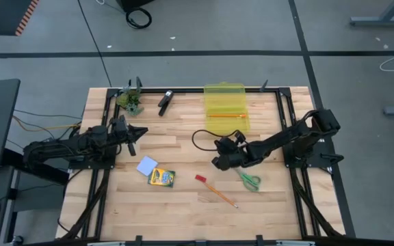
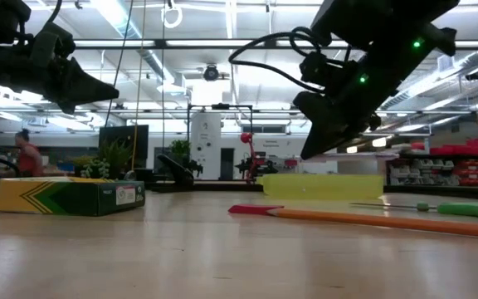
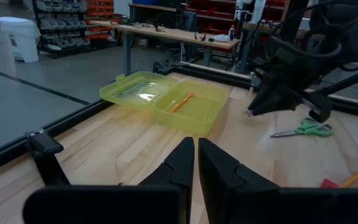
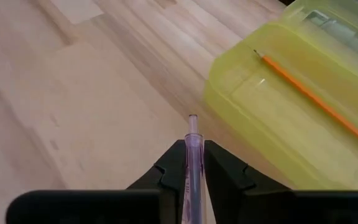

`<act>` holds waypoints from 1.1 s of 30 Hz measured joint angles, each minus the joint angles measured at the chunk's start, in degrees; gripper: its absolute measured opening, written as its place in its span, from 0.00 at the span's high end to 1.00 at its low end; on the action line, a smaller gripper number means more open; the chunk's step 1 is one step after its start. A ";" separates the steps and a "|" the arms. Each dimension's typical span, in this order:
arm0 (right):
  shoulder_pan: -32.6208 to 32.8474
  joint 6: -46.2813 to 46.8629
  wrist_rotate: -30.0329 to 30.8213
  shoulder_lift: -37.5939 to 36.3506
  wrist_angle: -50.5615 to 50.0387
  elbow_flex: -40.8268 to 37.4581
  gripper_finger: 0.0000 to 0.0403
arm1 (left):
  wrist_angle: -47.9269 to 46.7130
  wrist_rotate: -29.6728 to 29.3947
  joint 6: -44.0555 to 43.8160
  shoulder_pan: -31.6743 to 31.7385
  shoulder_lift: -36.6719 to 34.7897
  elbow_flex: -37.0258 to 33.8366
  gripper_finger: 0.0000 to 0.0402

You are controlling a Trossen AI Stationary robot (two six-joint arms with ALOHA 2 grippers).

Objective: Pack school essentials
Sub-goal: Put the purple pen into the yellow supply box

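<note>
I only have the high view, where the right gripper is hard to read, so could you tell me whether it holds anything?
Observer: Yes. Its wrist view shows the right gripper shut on the purple pen.
Operator: Thank you. Where does the pen point?
Observer: Toward the open yellow case; its tip is over bare table, short of the case.
Operator: And is the left gripper carrying something?
Observer: No. The left gripper is shut on nothing, above the table.

A pencil [image 1: 226, 116] lies in the open case [image 1: 226, 106]; scissors [image 1: 250, 181] lie right of the crayon box [image 1: 161, 178].
</note>
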 joint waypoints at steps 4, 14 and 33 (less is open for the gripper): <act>-2.37 -3.10 -1.68 -0.69 0.04 0.02 0.85 | 0.00 0.00 0.00 -0.01 0.00 0.00 0.91; -8.00 -11.91 -6.04 -1.12 -0.06 0.02 0.85 | 0.00 0.00 0.00 0.01 0.00 0.00 0.94; -24.54 -35.44 -20.55 -6.98 -0.14 0.08 0.85 | 0.00 0.00 0.00 -0.01 0.00 0.00 0.93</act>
